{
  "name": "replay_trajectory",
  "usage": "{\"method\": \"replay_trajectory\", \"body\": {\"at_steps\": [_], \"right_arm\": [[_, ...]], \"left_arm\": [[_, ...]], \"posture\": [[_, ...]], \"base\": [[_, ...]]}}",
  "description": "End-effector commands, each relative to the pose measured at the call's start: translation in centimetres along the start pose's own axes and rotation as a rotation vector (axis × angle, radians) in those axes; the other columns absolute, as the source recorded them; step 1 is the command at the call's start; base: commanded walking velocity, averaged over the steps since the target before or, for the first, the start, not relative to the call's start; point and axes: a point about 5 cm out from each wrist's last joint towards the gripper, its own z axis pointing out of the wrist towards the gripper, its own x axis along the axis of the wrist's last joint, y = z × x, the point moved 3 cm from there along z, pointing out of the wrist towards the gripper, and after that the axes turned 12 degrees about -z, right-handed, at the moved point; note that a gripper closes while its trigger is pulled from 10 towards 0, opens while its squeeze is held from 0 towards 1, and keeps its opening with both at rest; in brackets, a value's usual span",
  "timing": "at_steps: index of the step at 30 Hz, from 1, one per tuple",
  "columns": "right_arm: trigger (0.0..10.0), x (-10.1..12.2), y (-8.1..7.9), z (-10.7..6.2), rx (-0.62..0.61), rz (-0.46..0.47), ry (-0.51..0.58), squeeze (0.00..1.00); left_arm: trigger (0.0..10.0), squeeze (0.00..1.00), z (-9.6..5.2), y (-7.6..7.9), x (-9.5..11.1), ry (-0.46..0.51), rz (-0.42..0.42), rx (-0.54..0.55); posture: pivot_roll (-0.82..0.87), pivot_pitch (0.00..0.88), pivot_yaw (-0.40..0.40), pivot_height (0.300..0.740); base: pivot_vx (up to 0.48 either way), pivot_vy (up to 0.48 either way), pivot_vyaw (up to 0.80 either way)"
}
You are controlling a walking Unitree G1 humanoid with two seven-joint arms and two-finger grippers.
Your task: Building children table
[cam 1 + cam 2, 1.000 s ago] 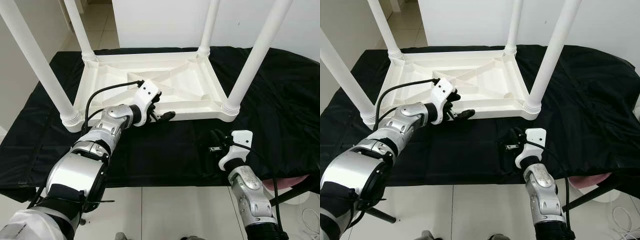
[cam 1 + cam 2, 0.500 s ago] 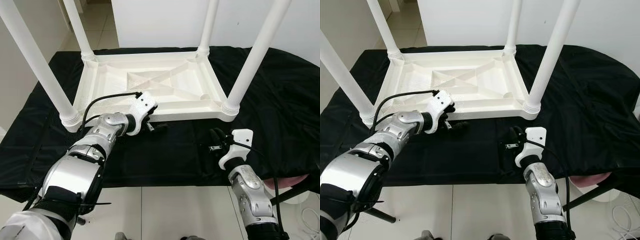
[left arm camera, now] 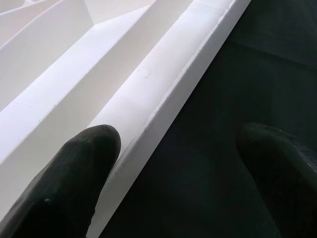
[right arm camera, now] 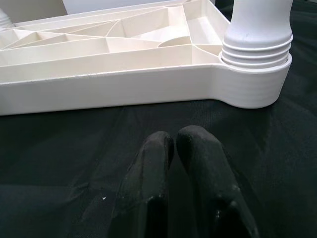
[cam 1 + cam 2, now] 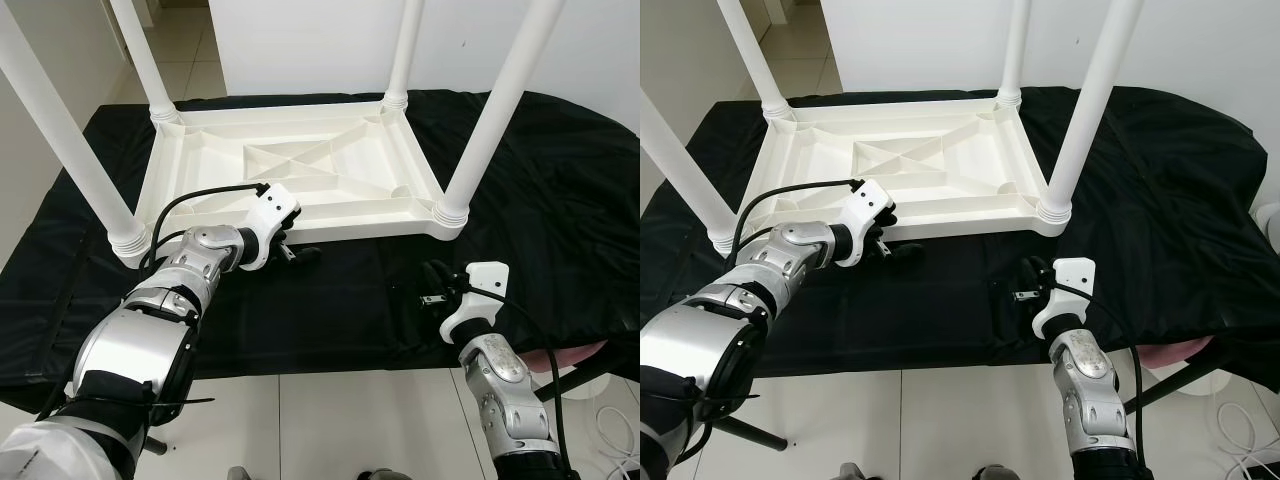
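The white plastic children's table (image 5: 350, 214) lies upside down on a black cloth. Its legs stand upright at the corners, the near right leg (image 5: 492, 110) and near left leg (image 5: 70, 140) being closest to me. My left gripper (image 5: 296, 247) is open at the table's near rim. In the left wrist view one finger (image 3: 74, 183) lies over the white rim and the other rests over the cloth outside it. My right gripper (image 5: 432, 281) is shut and empty, low over the cloth just in front of the near right leg's base (image 4: 255, 69).
The black cloth (image 5: 560, 200) covers a low surface whose front edge runs just before my arms, with tiled floor (image 5: 330, 420) below. A white wall stands behind the table. Something pink (image 5: 592, 350) sits under the cloth's right corner.
My left gripper has slid left along the near rim and drawn back toward me. The view has shifted slightly. The right gripper has stayed put.
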Motion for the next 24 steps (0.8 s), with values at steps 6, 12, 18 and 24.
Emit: {"method": "replay_trajectory", "body": {"at_steps": [6, 12, 18, 24], "right_arm": [[10.0, -0.2, -0.3, 0.0, 0.009, 0.007, -0.017, 0.0], [10.0, -0.2, -0.3, 0.0, 0.012, 0.004, -0.018, 0.0], [10.0, -0.2, 0.2, -0.1, -0.002, -0.007, -0.022, 0.0], [10.0, -0.2, 0.4, 0.1, -0.008, -0.01, -0.018, 0.0]], "left_arm": [[10.0, 0.0, -0.8, -2.9, -1.7, -0.035, -0.021, 0.327], [10.0, 0.0, -0.8, -2.6, -3.1, -0.1, 0.022, 0.33], [10.0, 0.0, -0.1, -0.4, -5.0, -0.185, 0.089, 0.16], [10.0, 0.0, 0.1, 1.6, -5.5, -0.202, 0.151, -0.042]], "posture": [[-0.18, 0.09, 0.064, 0.74], [-0.18, 0.091, 0.066, 0.74], [-0.18, 0.096, 0.069, 0.74], [-0.17, 0.089, 0.074, 0.74]], "base": [[0.0, 0.0, 0.0], [0.0, 0.0, 0.0], [0.0, 0.0, 0.0], [0.0, 0.0, 0.0]]}}
